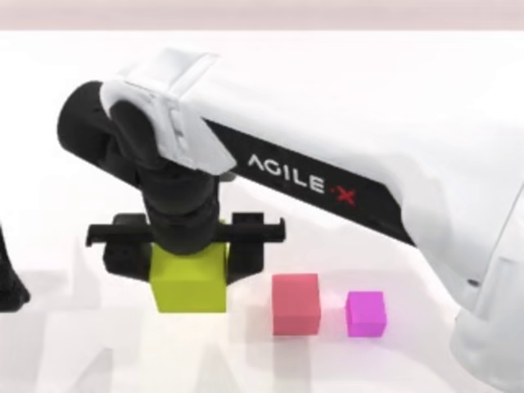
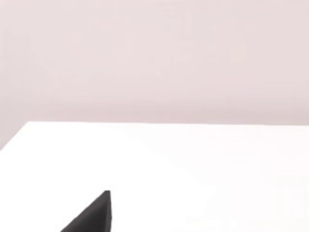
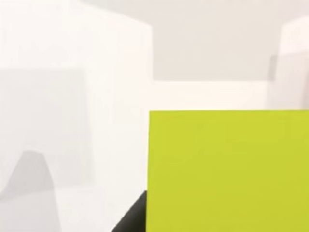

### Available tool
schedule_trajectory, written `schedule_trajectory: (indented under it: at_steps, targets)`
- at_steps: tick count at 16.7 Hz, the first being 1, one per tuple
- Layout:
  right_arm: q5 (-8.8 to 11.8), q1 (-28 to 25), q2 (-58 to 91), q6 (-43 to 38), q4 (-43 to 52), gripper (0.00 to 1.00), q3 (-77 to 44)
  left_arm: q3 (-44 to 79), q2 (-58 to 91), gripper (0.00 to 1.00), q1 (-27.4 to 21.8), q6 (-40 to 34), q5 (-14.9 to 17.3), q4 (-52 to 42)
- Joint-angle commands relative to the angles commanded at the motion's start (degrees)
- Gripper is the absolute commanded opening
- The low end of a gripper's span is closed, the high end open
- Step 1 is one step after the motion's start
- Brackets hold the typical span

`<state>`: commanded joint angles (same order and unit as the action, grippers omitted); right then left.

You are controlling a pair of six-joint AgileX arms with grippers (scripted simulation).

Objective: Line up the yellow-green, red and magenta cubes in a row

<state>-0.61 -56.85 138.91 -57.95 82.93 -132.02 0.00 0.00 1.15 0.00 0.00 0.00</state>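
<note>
1. Yellow-green cube (image 1: 191,282): largest of the three, held by the right gripper above the white table (image 1: 409,360) left of centre in the top view. Its far edge is hidden under the right arm's wrist. In the right wrist view the cube (image 3: 227,169) fills much of the picture as a flat yellow-green face.

2. Red cube (image 1: 295,304): mid-sized, pinkish-red, on the table to the right of the yellow-green cube, with a strip of bare table between them. Its sides sit roughly square to the table's front edge.

3. Magenta cube (image 1: 365,313): smallest, bright magenta, just right of the red cube, near it but not touching. The three cubes lie in a rough left-to-right row, largest to smallest.

4. Right gripper (image 1: 189,264): black, over the yellow-green cube, carried by the white AgileX arm (image 1: 344,176) that reaches in from the top view's right side. One finger (image 1: 121,255) stands at the cube's left flank and the other at its right flank; the jaws bracket the cube and hold it. A dark finger edge (image 3: 131,216) shows beside the cube in the right wrist view.

5. Left arm (image 1: 10,282): only a black part shows at the top view's left edge, well apart from the cubes. Its wrist view shows bare table, a pale wall and one dark finger tip (image 2: 94,215).
</note>
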Motion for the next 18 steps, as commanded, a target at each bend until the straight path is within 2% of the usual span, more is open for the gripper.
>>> schedule_trajectory:
  at_steps: [8,13,18]
  targets:
    - [-0.1,-0.3,0.4,-0.1,-14.5,0.0,14.2,0.0,0.0,1.0,0.0,0.0,0.0,0.0]
    - [-0.1,-0.3,0.5,-0.2,-15.3,0.0,15.0,0.0,0.0,1.0,0.0,0.0,0.0,0.0]
    - [-0.1,-0.3,0.5,-0.2,-15.3,0.38,15.0,0.0,0.0,1.0,0.0,0.0,0.0,0.0]
